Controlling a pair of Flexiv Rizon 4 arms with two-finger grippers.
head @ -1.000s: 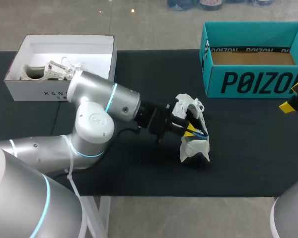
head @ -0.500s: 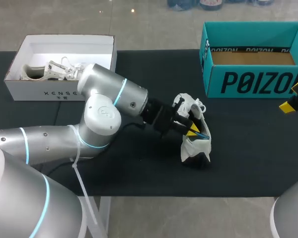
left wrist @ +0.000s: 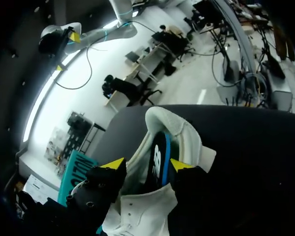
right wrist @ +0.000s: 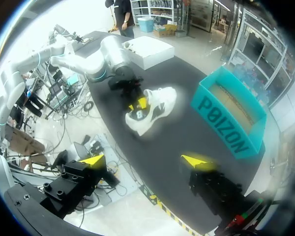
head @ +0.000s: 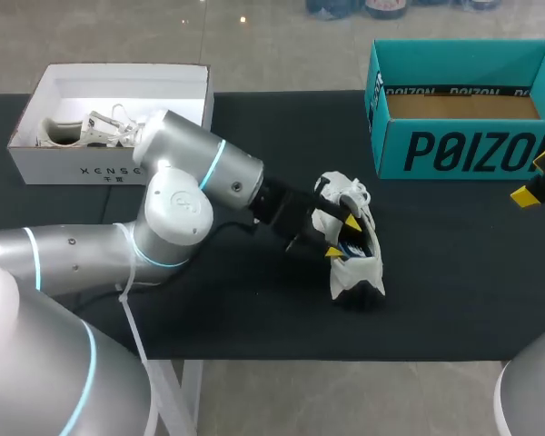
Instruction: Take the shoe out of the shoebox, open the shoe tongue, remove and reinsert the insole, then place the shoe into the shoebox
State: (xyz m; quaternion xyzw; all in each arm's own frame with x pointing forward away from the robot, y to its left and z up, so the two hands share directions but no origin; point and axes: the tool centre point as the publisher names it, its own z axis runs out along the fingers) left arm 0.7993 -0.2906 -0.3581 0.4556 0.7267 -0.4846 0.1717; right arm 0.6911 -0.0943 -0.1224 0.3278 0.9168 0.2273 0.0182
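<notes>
A white shoe (head: 354, 259) lies on the black table mat, between the two boxes. Its dark, blue-edged insole (left wrist: 156, 164) sits inside the opening, and the padded heel collar (left wrist: 173, 124) lies ahead of my fingers. My left gripper (head: 343, 238) hovers at the shoe's mouth, open, with one yellow tip on each side of the insole (head: 352, 245). In its own view the left gripper (left wrist: 146, 164) stands astride the shoe (left wrist: 137, 211). My right gripper (right wrist: 145, 161) is open and empty, well above the table by its right edge (head: 536, 186), far from the shoe (right wrist: 155, 108).
A teal shoebox (head: 463, 136) stands open at the back right, its teal wall (right wrist: 226, 130) facing the shoe. A white box (head: 109, 163) at the back left holds another white shoe (head: 73, 132). My left arm (head: 191, 186) crosses the mat's middle.
My left gripper's fingers have spread apart and let go of the insole they pinched before. The left arm's elbow has shifted slightly. The right arm has not moved.
</notes>
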